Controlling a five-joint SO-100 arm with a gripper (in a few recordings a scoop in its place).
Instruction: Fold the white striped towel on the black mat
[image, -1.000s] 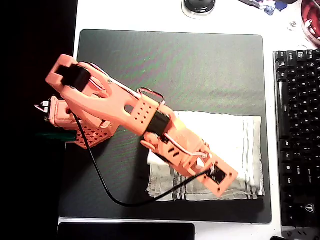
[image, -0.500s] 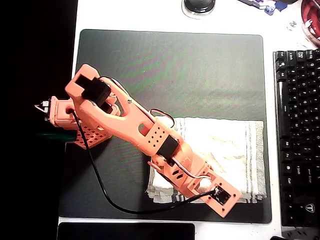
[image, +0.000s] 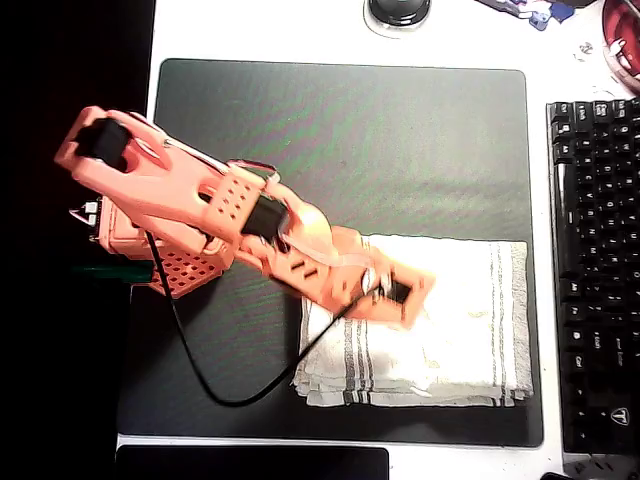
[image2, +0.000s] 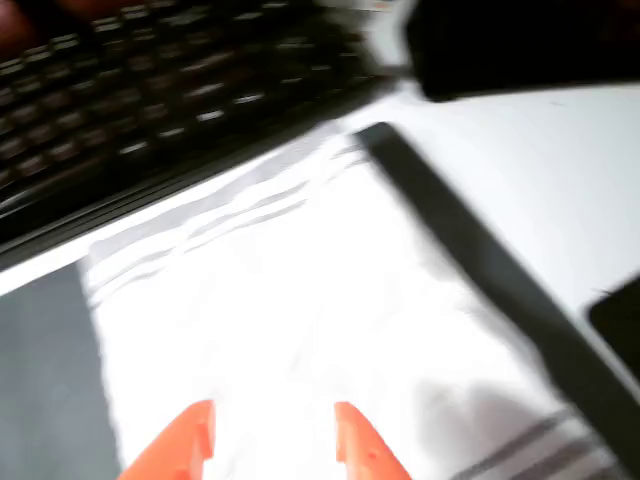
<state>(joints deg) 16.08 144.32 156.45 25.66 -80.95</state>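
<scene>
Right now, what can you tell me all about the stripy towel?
The white striped towel is off-white cloth with thin grey-green stripes bunched near its left and right ends. It lies flat and looks folded, with layered edges showing along its lower left side in the overhead view. It rests on the lower right part of the black mat, close to the keyboard. The orange claw hovers over it with its two fingers apart; the blur hides whether they touch the cloth.
</scene>
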